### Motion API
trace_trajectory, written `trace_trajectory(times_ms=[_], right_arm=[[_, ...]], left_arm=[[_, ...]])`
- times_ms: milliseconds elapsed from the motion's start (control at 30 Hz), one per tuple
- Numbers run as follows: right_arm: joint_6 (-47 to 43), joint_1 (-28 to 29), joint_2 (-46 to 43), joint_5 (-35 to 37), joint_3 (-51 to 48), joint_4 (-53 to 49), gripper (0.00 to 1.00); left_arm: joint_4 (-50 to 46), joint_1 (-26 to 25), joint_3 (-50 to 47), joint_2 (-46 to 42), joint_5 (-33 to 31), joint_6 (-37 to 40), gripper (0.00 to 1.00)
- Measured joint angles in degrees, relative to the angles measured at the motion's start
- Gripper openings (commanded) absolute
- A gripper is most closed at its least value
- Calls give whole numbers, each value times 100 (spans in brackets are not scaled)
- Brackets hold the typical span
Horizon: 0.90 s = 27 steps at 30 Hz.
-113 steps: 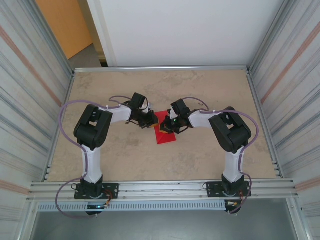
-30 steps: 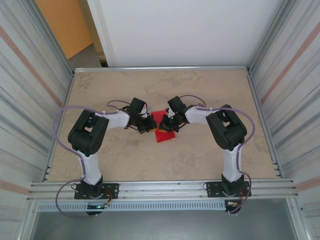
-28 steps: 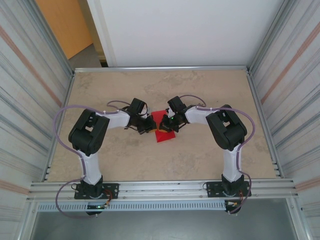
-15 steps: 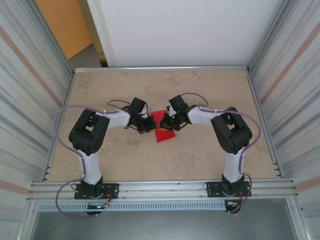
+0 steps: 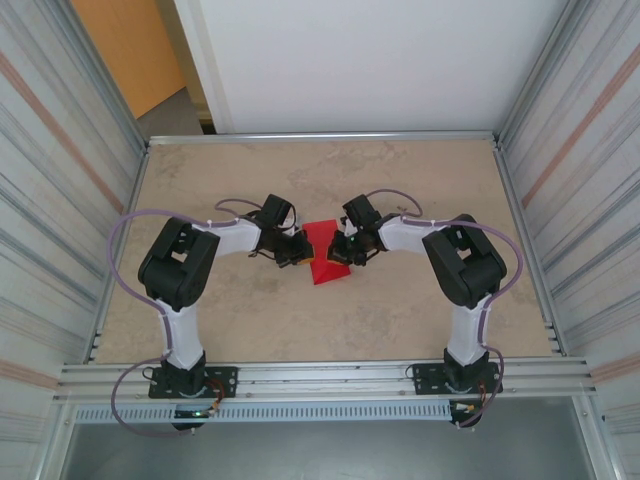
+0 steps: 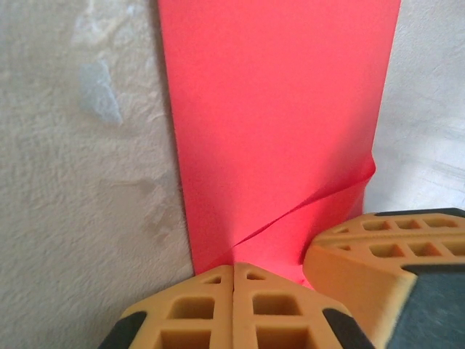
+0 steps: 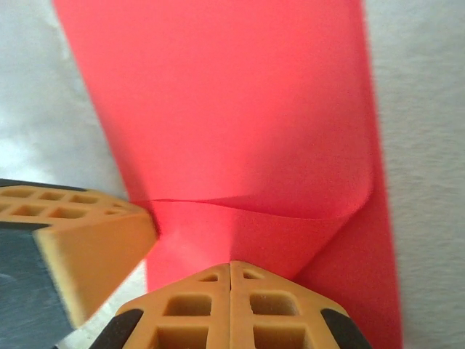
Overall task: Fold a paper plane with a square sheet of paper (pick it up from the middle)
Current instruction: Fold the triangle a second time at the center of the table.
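Left wrist, left fingers (image 6: pixel 203 294) pinched shut on red sheet (image 6: pixel 276 109), right fingers (image 7: pixel 261 298) likewise clamping it

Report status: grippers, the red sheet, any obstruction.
Left gripper shut, tips at the crease. Right gripper shut on the lifted flap. Square sheet of paper partly folded, on the table. No obstruction seen.

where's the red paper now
Top view: the red paper lies on the middle of the table, between the left gripper and right gripper, whose tips meet on it.
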Motion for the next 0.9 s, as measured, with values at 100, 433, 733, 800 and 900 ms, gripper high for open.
trace_trajectory(times_ms=[100, 433, 733, 800, 900], right_arm=[[17, -35, 0, 2, -26, 66, 4], [219, -37, 4, 4, -59, 114, 4], [363, -59, 20, -35, -57, 116, 4], [367, -70, 26, -59, -57, 116, 3], [380, -74, 31, -68, -57, 116, 3]], left_arm=[[-2, 0, 13, 0, 0, 0, 5], [238, -208, -435, -992, -26, -197, 13], [455, -914, -750, -1093, 0, -542, 15], [435, -909, -748, -986, 0, -570, 15], [345, -894, -726, -857, 0, -570, 15]])
